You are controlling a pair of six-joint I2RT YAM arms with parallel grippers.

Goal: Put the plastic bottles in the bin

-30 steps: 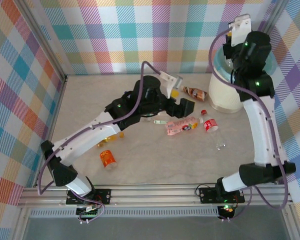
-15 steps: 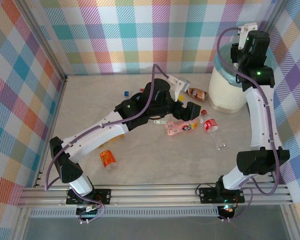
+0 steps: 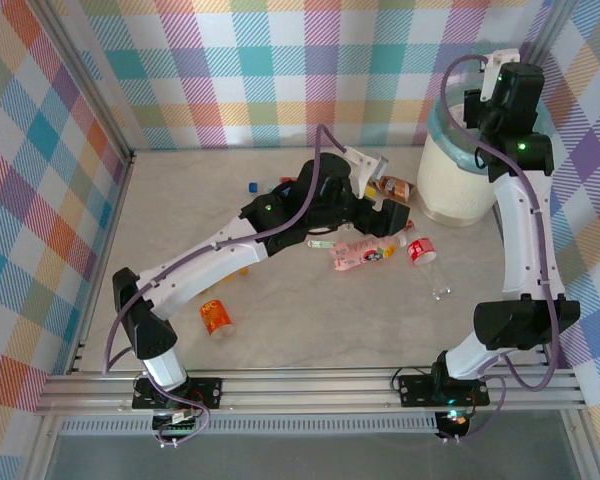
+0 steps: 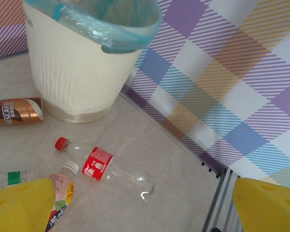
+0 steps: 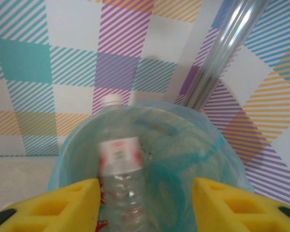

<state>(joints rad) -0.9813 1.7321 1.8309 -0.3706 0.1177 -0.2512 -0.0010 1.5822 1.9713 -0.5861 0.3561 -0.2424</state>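
At the far right corner the right gripper [image 5: 145, 188] hangs above the bin [image 3: 450, 185]. Its yellow fingers are parted wider than the clear bottle [image 5: 118, 159] below them. That bottle sits neck-up inside the teal liner, blurred, and neither finger has hold of it as far as I can see. The left gripper [image 4: 145, 198] is stretched out to the middle of the table [image 3: 310, 320], jaws spread wide with nothing in them, above the loose cluster lying just near-left of the bin. In that cluster a red-label bottle [image 4: 99, 164] lies on its side, with a pink bottle [image 4: 60, 191] whose white cap is just beside the red label. A green-labelled bottle [image 4: 14, 177] lies further left, and a brown bottle [image 4: 14, 110] lies by the foot of the bin, though I cannot tell whether it touches. An orange bottle [image 3: 217, 318] lies well apart, near-left. They look empty, so I'd expect them to be very light, thin-walled and apt to roll or skid when nudged. The clear walls will probably dent under a squeeze. The firmest hold, to my eye, is across the labelled middle of the body, fingers square to the bottle's length, rather than at the tapering neck or the slick base.
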